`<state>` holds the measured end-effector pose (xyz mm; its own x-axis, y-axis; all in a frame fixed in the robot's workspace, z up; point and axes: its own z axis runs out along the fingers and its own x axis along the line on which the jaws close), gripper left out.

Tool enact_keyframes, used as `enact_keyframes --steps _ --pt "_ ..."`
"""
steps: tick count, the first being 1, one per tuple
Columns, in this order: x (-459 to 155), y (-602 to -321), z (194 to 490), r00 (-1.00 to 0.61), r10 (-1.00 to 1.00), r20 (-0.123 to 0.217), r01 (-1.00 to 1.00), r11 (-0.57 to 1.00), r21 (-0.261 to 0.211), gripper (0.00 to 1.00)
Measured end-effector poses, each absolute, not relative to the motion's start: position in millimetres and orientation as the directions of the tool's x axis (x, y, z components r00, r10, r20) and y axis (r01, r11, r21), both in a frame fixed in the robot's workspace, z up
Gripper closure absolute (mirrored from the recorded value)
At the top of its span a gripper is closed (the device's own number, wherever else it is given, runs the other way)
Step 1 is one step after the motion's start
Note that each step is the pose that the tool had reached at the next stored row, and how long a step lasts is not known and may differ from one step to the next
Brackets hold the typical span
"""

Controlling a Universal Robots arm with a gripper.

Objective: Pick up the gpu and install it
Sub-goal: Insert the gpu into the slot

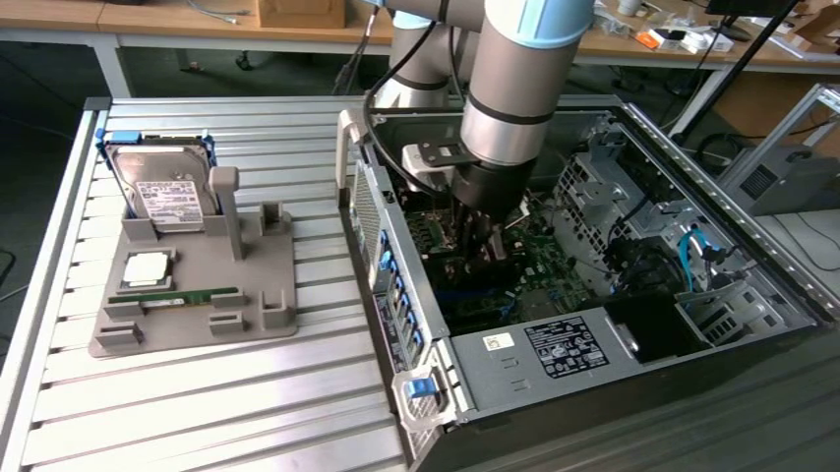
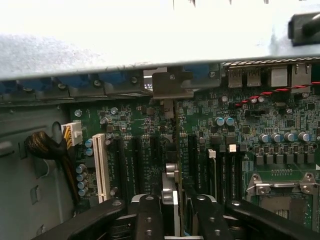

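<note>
Gripper [image 2: 172,212] inside open computer case [image 1: 381,246], fingers [image 2: 148,215] clamped on gpu [image 2: 170,186]. Card held upright, edge-on, just above motherboard [image 2: 260,125] expansion slots [image 2: 134,160]. Judged: card light, stiff, thin, fragile. Best pinched across flat faces near upper edge, clear of contact strip. Sideways load risks bending.

The exterior view looks down from high and well back, slanting over the table [image 1: 197,413]. The tray [image 1: 171,339] lies toward its 9 o'clock and the open case [image 1: 381,246] runs from its centre toward 4 o'clock. The wrist view sits close above the motherboard [image 2: 240,125], facing down past the gripper [image 2: 172,210] and the gpu [image 2: 170,185] edge. Both views share the motherboard's slots and the case wall beside them.
</note>
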<state>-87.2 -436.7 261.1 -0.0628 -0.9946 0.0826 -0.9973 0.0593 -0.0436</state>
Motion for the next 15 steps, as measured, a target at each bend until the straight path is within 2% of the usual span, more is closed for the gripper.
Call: enact_keyframes --steps 15 --pt "-87.8 -437.4 258.3 -0.063 -0.995 0.083 -0.997 0.059 -0.044 0.73"
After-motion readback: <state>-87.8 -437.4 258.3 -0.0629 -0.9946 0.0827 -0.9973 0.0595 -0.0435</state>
